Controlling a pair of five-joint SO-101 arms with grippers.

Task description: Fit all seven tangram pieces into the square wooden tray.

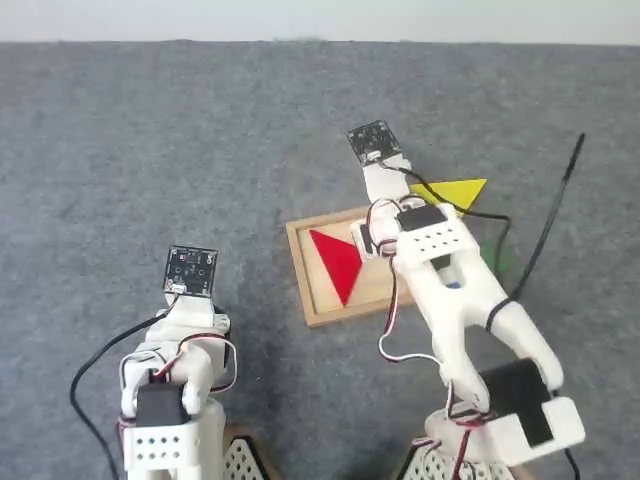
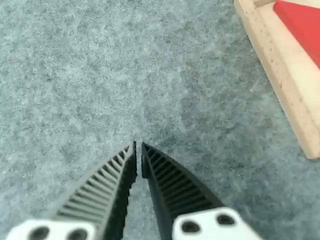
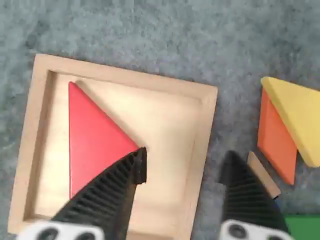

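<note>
— Stage of the job?

— Early, by the look of it. One piece seated: red triangle [image 3: 92, 140], flat inside the square wooden tray [image 3: 125, 77], along one wall. Six left to place, going by the task.

— Loose pieces?

— Out on the grey mat [image 1: 150, 150], on the tray's side away from the left arm: yellow triangle [image 3: 297, 112] touching an orange piece [image 3: 275, 142] and seemingly overlapping its edge, with a small tan piece [image 3: 263, 174] and a green piece [image 3: 302, 225] near them. Others not made out.

— Right gripper [image 3: 186, 162]?

— Spread wide and empty, hanging over the tray. One finger above the red triangle's corner, the other out past the rim.

— Left gripper [image 2: 138, 150]?

— Pinched closed on nothing, low over bare mat, tray corner nearby.

— Next move?

— Likely a fetch. Swing the right gripper off the tray toward the yellow and orange pair. Take the yellow first, since apparently on top. Grip across the thin edges, then set it down beside the red one without nudging it.
</note>
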